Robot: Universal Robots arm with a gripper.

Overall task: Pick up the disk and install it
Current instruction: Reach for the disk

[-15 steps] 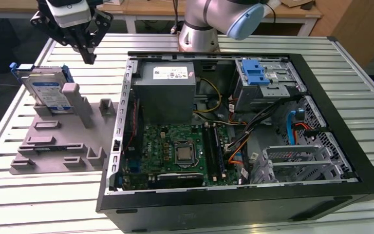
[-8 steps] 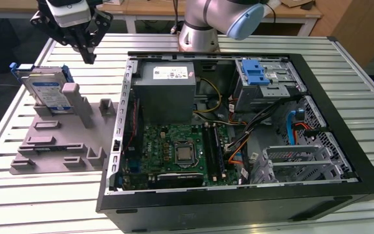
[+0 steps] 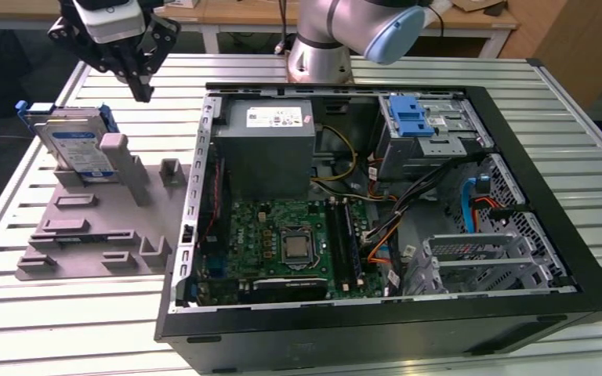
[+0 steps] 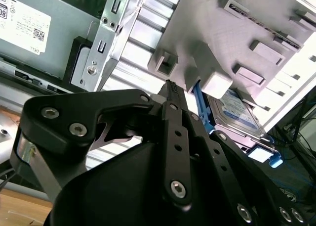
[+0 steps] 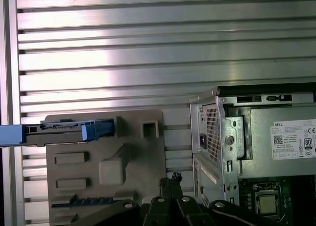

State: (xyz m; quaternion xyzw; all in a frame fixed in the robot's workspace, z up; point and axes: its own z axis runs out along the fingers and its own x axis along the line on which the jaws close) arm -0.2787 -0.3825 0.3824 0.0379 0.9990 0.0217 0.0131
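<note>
Tool point(image 3: 142, 92) hangs closed and empty in the exterior view, fingertips pinched together, at about one o'clock from the disk point(image 3: 76, 149) and clear of it. The disk stands on edge in a grey holder plate point(image 3: 81, 235) on the tabletop point(image 3: 60, 313), at nine o'clock from the open computer case point(image 3: 385, 333) — not yet picked.

In the second wrist view the tool point(image 4: 170, 90) points toward the plate point(image 4: 207, 28), and the disk point(image 4: 234, 112) sits in its blue carrier frame point(image 4: 197, 100) just past the fingertips.

In the first wrist view the disk point(image 5: 59, 129) shows edge-on, well apart from the tool point(image 5: 173, 179).

I judge the disk stiff, dense for its size and shock-sensitive, with a slick label face — I'd pinch across the flat faces near the free upper edge, not on the thin plastic frame.
</note>
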